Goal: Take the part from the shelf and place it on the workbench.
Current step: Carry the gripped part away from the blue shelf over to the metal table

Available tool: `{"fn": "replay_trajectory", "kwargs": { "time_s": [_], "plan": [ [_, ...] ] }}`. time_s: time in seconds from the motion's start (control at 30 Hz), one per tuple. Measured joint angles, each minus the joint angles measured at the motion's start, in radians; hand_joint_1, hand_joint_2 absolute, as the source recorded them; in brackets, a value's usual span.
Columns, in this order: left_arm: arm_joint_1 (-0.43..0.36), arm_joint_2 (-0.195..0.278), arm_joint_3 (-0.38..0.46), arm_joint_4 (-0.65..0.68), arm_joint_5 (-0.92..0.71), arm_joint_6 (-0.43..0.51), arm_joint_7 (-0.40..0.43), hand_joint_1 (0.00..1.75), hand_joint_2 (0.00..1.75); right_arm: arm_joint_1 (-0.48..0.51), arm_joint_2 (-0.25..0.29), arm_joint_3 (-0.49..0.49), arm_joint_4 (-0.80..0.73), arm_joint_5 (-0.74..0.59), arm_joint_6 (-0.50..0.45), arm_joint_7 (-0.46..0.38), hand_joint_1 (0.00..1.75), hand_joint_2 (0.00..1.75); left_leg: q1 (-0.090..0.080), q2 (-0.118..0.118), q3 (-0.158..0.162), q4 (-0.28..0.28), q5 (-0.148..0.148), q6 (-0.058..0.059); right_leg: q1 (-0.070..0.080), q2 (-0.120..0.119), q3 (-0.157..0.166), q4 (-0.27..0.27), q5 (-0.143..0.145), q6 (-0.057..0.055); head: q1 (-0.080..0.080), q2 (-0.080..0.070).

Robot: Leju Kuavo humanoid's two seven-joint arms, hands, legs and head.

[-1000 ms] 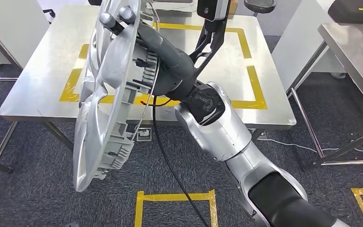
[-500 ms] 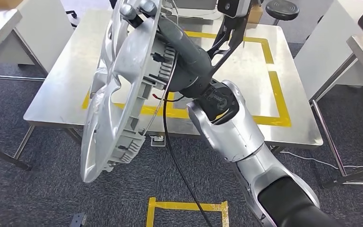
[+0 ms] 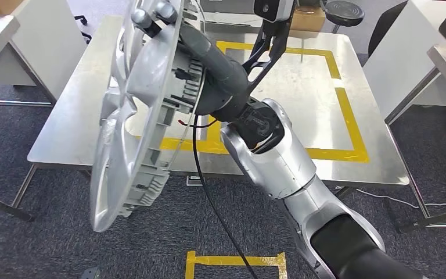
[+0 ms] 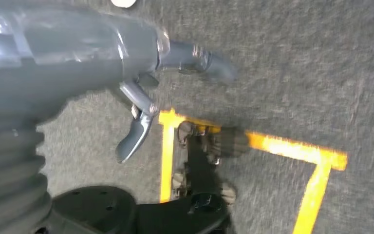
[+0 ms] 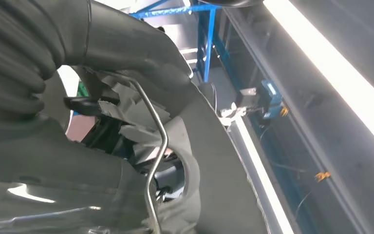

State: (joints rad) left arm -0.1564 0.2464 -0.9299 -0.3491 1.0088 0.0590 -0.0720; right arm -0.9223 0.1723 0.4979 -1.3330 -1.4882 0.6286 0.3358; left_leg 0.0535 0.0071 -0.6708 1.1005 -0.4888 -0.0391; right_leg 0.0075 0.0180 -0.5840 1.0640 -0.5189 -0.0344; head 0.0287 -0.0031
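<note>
View shifted left since earlier frame, hubcap point(image 3: 136, 116) still gripped on edge by right hand point(image 3: 177, 26), long axis near-vertical, face leftward, lower rim past workbench point(image 3: 325, 93) edge, left hand point(image 4: 141, 73) empty, fingers apart.

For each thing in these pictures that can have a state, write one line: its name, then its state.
Wheel cover: held on edge in the air, not yet on the workbench.
Right hand: grips the wheel cover's rim.
Left hand: holds nothing, fingers apart, over the floor.
Workbench: bare inside its yellow tape outline.
</note>
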Motion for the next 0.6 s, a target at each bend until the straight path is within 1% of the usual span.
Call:
{"fn": "replay_trajectory", "kwargs": {
  "time_s": [0.03, 0.1, 0.2, 0.33, 0.5, 0.53, 0.57, 0.6],
  "plan": [
    [0.000, -0.001, 0.000, 0.000, -0.003, -0.001, 0.000, 0.00, 1.75, 0.000, -0.002, 0.000, -0.001, 0.000, -0.001, 0.000, 1.75, 1.75, 0.000, -0.001, 0.000, -0.001, 0.000, -0.004, 0.000, 0.000, 0.001, -0.004, 0.003, -0.006, 0.006, 0.000],
    [-0.001, -0.001, 0.000, 0.000, -0.006, -0.003, -0.002, 0.00, 1.75, -0.002, -0.004, -0.001, -0.001, 0.001, -0.002, -0.002, 1.75, 1.75, 0.000, -0.004, 0.001, -0.003, -0.001, -0.004, 0.000, 0.000, 0.006, -0.012, 0.005, -0.010, 0.014, 0.000],
    [-0.002, 0.000, 0.000, 0.000, -0.007, -0.003, -0.005, 0.00, 1.75, -0.002, -0.006, -0.001, -0.001, 0.001, 0.001, -0.007, 1.75, 1.75, -0.002, -0.010, 0.002, -0.003, -0.004, 0.001, -0.001, 0.000, 0.012, -0.020, 0.005, -0.011, 0.025, 0.000],
    [-0.003, 0.001, 0.000, 0.000, -0.007, 0.004, -0.004, 0.00, 1.75, -0.002, -0.012, -0.001, -0.001, 0.000, 0.003, -0.011, 1.75, 1.75, -0.008, -0.019, 0.005, -0.003, -0.008, 0.008, -0.006, -0.001, 0.016, -0.023, 0.004, -0.012, 0.038, 0.000],
    [-0.003, 0.002, 0.000, 0.000, -0.007, 0.008, -0.005, 0.00, 1.75, -0.002, -0.014, -0.001, -0.006, 0.000, 0.004, -0.013, 1.75, 1.75, -0.016, -0.020, 0.009, -0.003, -0.010, 0.015, -0.010, -0.002, 0.025, -0.030, -0.007, -0.022, 0.047, 0.000],
    [-0.003, 0.002, 0.000, 0.000, -0.007, 0.008, -0.005, 0.00, 1.75, -0.002, -0.015, -0.001, -0.006, 0.000, 0.004, -0.013, 1.75, 1.75, -0.018, -0.020, 0.010, -0.003, -0.010, 0.015, -0.011, -0.002, 0.026, -0.031, -0.008, -0.021, 0.048, 0.000],
    [-0.003, 0.002, 0.000, 0.000, -0.007, 0.007, -0.006, 0.00, 1.75, -0.002, -0.015, -0.001, -0.006, 0.000, 0.004, -0.013, 1.75, 1.75, -0.019, -0.020, 0.010, -0.003, -0.010, 0.015, -0.012, -0.003, 0.027, -0.032, -0.009, -0.015, 0.049, 0.000],
    [-0.003, 0.002, 0.000, 0.000, -0.007, 0.006, -0.007, 0.00, 1.75, -0.002, -0.015, -0.001, -0.007, 0.000, 0.004, -0.013, 1.75, 1.75, -0.019, -0.020, 0.011, -0.003, -0.010, 0.016, -0.014, -0.003, 0.028, -0.032, -0.009, -0.005, 0.049, 0.000]
  ]
}}
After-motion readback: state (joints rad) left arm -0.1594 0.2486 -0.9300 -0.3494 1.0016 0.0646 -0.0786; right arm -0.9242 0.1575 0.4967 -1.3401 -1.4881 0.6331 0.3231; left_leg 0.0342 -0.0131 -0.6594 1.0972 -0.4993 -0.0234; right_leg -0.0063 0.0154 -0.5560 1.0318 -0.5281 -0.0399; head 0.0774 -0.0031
